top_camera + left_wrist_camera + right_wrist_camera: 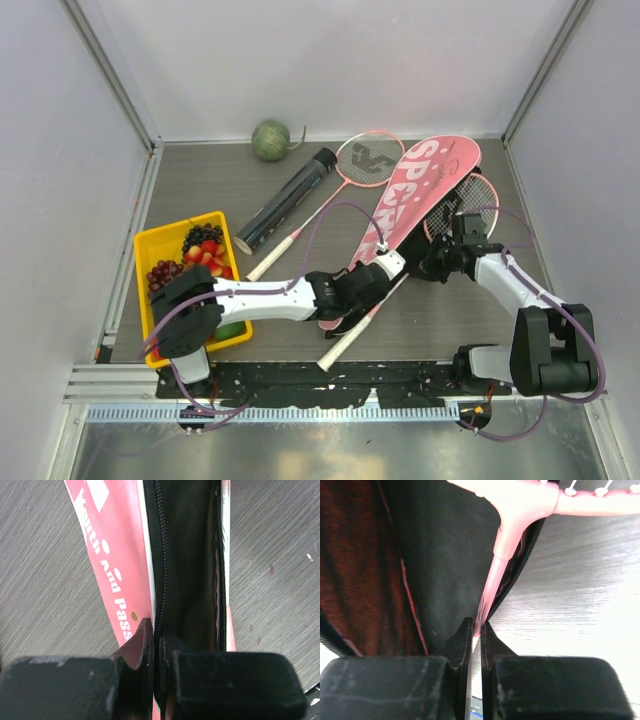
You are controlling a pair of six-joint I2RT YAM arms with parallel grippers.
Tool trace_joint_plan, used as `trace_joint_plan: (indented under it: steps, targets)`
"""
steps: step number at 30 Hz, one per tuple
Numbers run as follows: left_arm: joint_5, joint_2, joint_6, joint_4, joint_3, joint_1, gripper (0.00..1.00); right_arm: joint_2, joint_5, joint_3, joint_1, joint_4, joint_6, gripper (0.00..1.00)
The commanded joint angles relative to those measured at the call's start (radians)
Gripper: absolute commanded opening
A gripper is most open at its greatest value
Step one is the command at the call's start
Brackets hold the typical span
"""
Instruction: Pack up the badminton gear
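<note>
Pink racket bag [425, 185], zip edge pinched by left gripper [159, 647] at its narrow end; right gripper [476, 630] clamped on racket [496, 565] shaft at its mouth; thin shaft may slip, or snag the lining.

Top cam overhead; wrist cams close-up; all share bag [430, 175].

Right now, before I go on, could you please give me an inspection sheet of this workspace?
Surface: grey table, wood grain.
Job's things: bag unzipped; racket beside tube; second racket with head partly under bag flap; shuttlecocks not seen.
Clutter: melon, fruit tray.
Grippers: left gripper shut on bag's zip edge; right gripper shut on second racket's shaft.
Cables: purple cable loops up from left arm.
Surroundings: white walls, metal frame.
</note>
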Motion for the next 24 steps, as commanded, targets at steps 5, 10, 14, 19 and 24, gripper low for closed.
trace_joint_plan:
  steps: [5,10,14,19,24]
  targets:
    - [-0.095,0.015,0.004,0.025,0.006,-0.027,0.00,0.050,-0.031,0.118,0.010,0.108,-0.089,0.08]
    - [-0.101,0.015,-0.009,0.025,0.010,-0.034,0.00,0.098,0.074,0.138,0.092,0.010,-0.097,0.19]
    - [-0.138,0.022,-0.008,0.011,0.022,-0.051,0.00,0.109,0.082,0.124,0.120,0.010,-0.073,0.24]
    - [-0.178,0.031,-0.006,-0.012,0.027,-0.059,0.00,0.020,0.177,0.081,0.123,-0.002,-0.042,0.25]
    - [-0.164,0.040,-0.020,-0.020,0.028,-0.060,0.00,-0.069,0.268,0.063,0.123,0.036,-0.023,0.26]
